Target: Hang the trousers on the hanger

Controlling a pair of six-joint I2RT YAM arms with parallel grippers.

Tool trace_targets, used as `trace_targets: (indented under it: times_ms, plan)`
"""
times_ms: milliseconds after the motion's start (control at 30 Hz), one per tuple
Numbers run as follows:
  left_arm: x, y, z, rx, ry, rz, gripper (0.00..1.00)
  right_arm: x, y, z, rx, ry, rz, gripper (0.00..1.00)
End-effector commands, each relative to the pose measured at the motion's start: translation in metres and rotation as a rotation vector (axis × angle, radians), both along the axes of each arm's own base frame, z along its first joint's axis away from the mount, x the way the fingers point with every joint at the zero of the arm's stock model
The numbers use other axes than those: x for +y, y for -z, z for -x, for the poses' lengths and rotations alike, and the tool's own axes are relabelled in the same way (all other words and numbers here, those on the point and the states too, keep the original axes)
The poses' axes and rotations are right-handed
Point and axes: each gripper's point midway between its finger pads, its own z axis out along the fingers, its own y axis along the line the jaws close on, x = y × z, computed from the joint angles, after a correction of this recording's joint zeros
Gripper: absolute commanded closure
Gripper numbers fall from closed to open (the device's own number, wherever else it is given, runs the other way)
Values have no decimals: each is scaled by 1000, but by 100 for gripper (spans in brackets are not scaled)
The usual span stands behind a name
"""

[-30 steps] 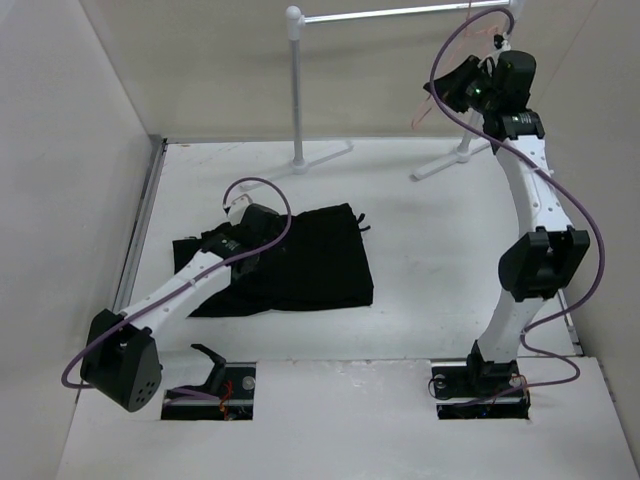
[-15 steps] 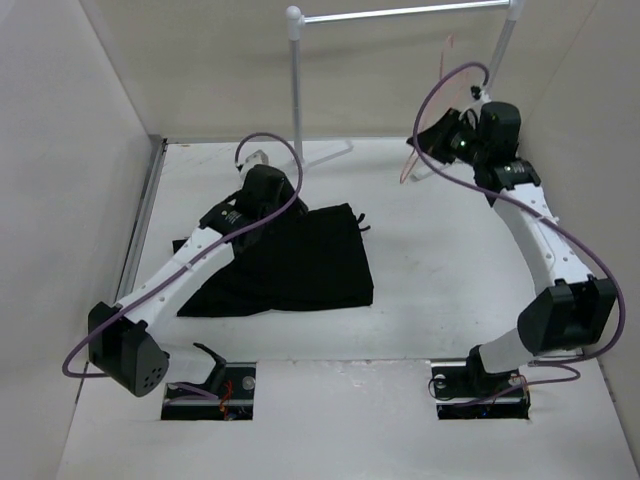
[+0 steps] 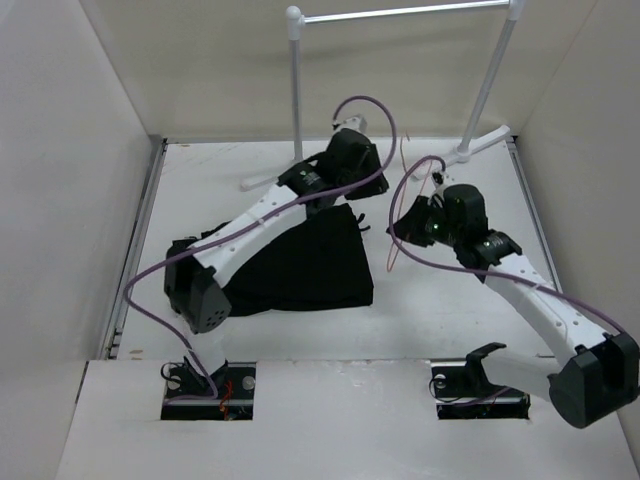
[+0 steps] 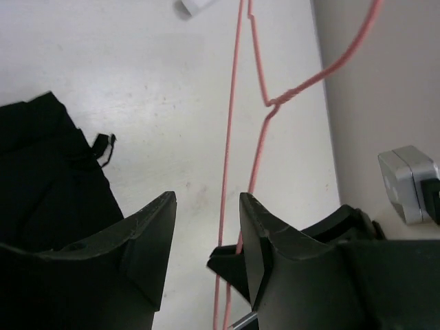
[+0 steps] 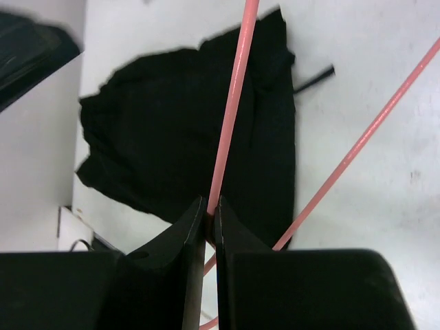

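The black trousers (image 3: 300, 265) lie crumpled on the table left of centre; they also show in the left wrist view (image 4: 41, 172) and the right wrist view (image 5: 172, 137). My right gripper (image 3: 405, 225) is shut on one wire of the pink hanger (image 3: 393, 252) and holds it just right of the trousers, above the table. In the right wrist view the gripper (image 5: 212, 204) pinches the hanger (image 5: 235, 96). My left gripper (image 3: 365, 180) is open beyond the trousers' far right corner. In its wrist view the gripper (image 4: 206, 206) has the hanger's wires (image 4: 230, 137) beyond its fingertips, not gripped.
A white garment rack stands at the back, with its left post (image 3: 296, 90), right post (image 3: 490, 80), top bar (image 3: 400, 12) and feet on the table (image 3: 270, 180). Side walls close in left and right. Purple cables loop off both arms.
My right arm has come down from the rack with the hanger to beside the trousers. My left arm has lifted off the trousers and reached far and right, up to the hanger.
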Motion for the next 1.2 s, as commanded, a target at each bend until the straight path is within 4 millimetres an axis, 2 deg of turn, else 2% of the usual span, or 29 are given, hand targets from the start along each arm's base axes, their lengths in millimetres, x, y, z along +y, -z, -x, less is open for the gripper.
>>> trace_targets:
  times_ms: [0,133,300,367,533,733,833,900,967,1033,1100,1167]
  plan:
    - [-23,5,7,-1,71,-42,61,0,6,12,-31,13,21,93]
    - [-42,13,7,5,91,-46,61,-1,21,30,3,8,4,93]
    - [-59,37,6,36,109,-68,61,2,34,47,30,-13,2,92]
    - [-66,46,7,49,117,-72,62,2,37,51,36,-17,-1,92]
    - [-86,51,15,39,150,-51,64,1,43,58,50,-27,-6,92]
    - [-96,72,16,68,139,-61,72,5,42,65,72,-58,-41,92]
    - [-98,78,15,63,115,-65,79,5,44,68,86,-56,-53,92]
    - [-96,82,15,65,101,-72,89,5,44,70,88,-57,-58,92]
    - [-90,81,13,48,68,-78,96,1,48,72,109,-42,-51,91]
    - [-84,79,14,34,43,-73,99,-6,56,76,142,-18,-28,90]
    - [-77,80,18,30,7,-44,100,-12,60,80,156,0,-12,81]
    - [-68,85,20,31,-36,-14,100,-16,57,84,143,12,-8,65]
